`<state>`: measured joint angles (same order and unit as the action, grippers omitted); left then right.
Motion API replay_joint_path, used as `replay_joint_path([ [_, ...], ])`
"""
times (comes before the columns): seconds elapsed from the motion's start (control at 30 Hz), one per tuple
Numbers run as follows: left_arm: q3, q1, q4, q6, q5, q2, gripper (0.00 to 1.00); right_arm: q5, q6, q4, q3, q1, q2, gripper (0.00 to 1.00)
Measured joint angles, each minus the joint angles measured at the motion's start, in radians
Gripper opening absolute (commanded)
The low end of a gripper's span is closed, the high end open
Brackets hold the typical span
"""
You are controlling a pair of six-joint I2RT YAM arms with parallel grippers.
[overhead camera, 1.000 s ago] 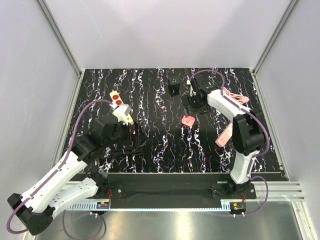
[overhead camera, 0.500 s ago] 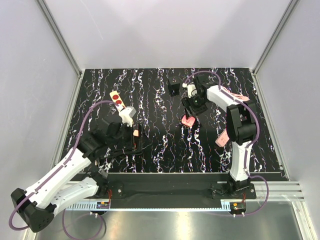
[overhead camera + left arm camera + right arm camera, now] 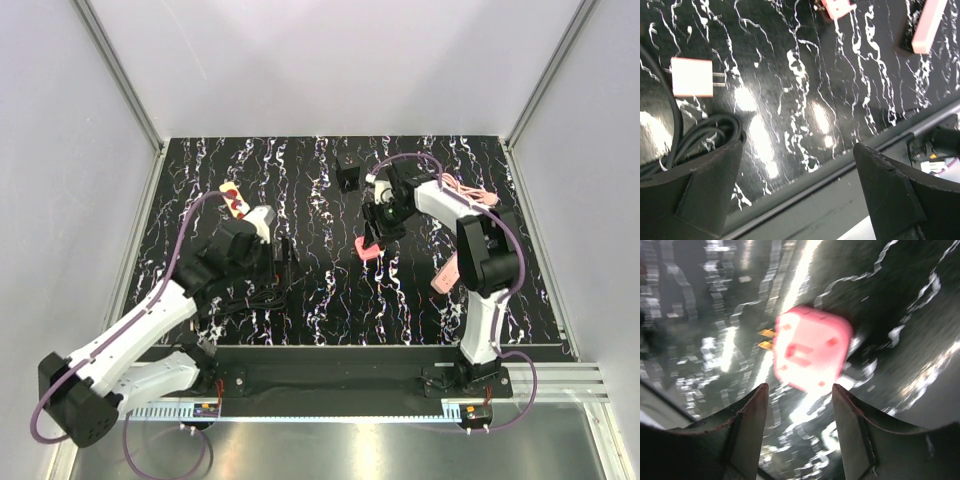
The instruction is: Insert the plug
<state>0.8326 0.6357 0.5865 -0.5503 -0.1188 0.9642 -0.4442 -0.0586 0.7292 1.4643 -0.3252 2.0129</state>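
Note:
A pink plug [image 3: 812, 350] with gold prongs lies on the black marbled table [image 3: 320, 290], also seen from above [image 3: 369, 247]. My right gripper [image 3: 800, 387] is open just above it, jaws either side, not touching; from above it sits mid-right [image 3: 378, 228]. A cream power strip [image 3: 233, 197] with red sockets lies at far left. A cream plug [image 3: 691, 77] with two prongs lies beside a coiled black cable [image 3: 695, 135]. My left gripper [image 3: 797, 145] is open and empty, hovering near the front edge, right of that cable [image 3: 285, 262].
A small black block [image 3: 347, 177] stands at the back centre. A pink bar [image 3: 447, 270] lies by the right arm, also in the left wrist view [image 3: 929, 25]. Pink cords [image 3: 472, 193] lie at the back right. Metal frame rail [image 3: 330, 355] runs along the front.
My left arm has moved only slightly right. My right gripper has shifted left and down over the pink plug, which now lies slightly further left.

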Motion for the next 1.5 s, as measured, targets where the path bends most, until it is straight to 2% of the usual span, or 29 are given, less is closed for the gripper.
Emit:
replay_joint_path([
  [0.07,0.01,0.0,-0.033,0.008,0.008,0.045,0.97,0.005,0.042,-0.011,-0.031,-0.008,-0.066,0.64],
  [0.13,0.035,0.0,-0.075,0.053,0.003,0.112,0.91,0.042,0.087,-0.017,-0.049,-0.014,-0.127,0.66],
  [0.17,0.066,0.0,-0.089,0.087,-0.008,0.164,0.84,0.072,0.12,-0.026,-0.061,-0.015,-0.162,0.67],
  [0.23,0.169,0.0,-0.112,0.164,-0.036,0.299,0.8,0.119,0.184,-0.034,-0.086,-0.011,-0.232,0.69],
  [0.33,0.34,0.014,-0.162,0.323,-0.052,0.485,0.81,0.194,0.278,-0.045,-0.126,0.002,-0.33,0.72],
  [0.5,0.513,0.056,-0.198,0.611,-0.063,0.658,0.8,0.25,0.408,-0.087,-0.186,0.04,-0.492,0.75],
  [0.73,0.616,0.111,-0.193,0.969,-0.081,0.845,0.78,0.281,0.55,-0.169,-0.311,0.138,-0.763,0.76],
  [0.8,0.621,0.128,-0.183,1.037,-0.089,0.9,0.81,0.305,0.583,-0.179,-0.339,0.162,-0.84,0.77],
  [0.83,0.626,0.133,-0.174,1.057,-0.099,0.921,0.84,0.314,0.602,-0.185,-0.349,0.167,-0.877,0.77],
  [1.13,0.761,0.142,-0.104,1.155,-0.192,1.123,0.86,0.34,0.758,-0.233,-0.375,0.182,-1.12,0.76],
  [1.5,0.944,0.142,-0.087,1.183,-0.198,1.27,0.87,0.322,0.81,-0.299,-0.401,0.182,-1.223,0.77],
])
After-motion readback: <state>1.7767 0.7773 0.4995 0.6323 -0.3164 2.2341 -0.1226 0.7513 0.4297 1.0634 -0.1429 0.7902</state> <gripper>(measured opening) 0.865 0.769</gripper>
